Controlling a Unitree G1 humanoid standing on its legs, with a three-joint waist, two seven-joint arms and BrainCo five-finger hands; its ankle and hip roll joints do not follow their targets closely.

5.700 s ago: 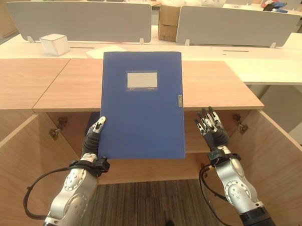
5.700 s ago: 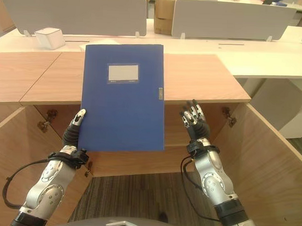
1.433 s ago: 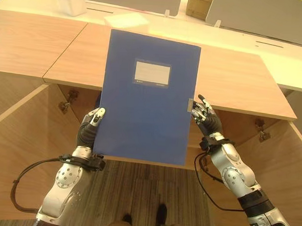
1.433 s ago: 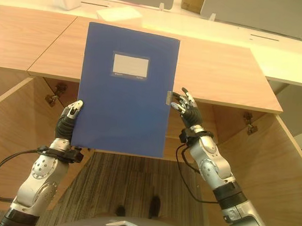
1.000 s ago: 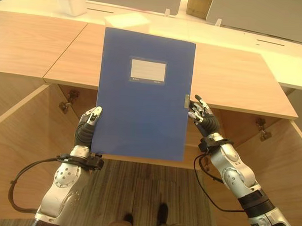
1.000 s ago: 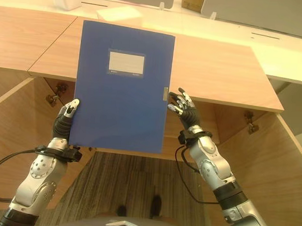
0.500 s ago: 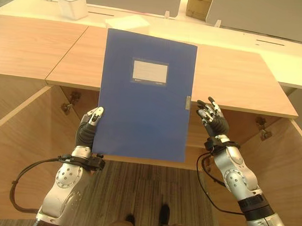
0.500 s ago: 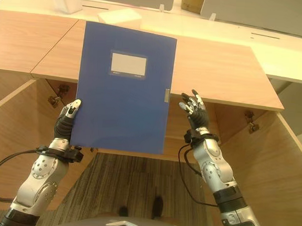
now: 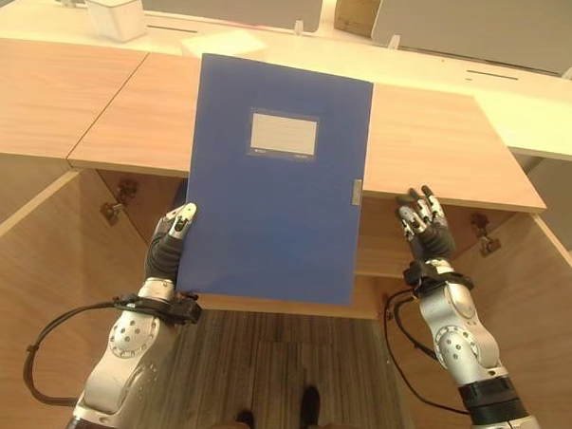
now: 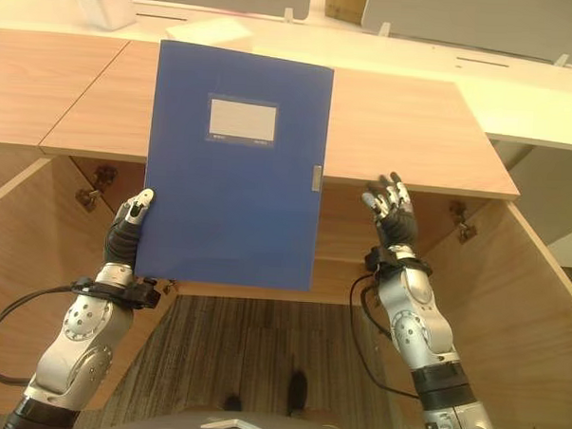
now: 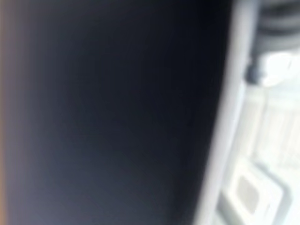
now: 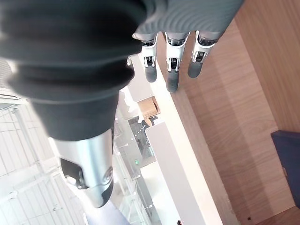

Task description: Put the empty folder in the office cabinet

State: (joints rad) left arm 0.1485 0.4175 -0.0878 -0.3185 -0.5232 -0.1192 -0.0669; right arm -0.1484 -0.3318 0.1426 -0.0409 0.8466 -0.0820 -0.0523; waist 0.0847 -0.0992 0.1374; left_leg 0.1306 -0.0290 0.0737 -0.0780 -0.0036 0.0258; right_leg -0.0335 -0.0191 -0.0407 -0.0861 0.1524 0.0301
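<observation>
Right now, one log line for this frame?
folder: upright, above open cabinet | left hand: gripping its lower corner | right hand: open, off folder

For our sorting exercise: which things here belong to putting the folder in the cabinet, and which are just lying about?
Part of the job:
- blue folder, held at its lower corner by the left robot hand
- open wooden cabinet
- right robot hand, open beside the folder

Lying about:
- white box
- white paper
- cardboard box
</observation>
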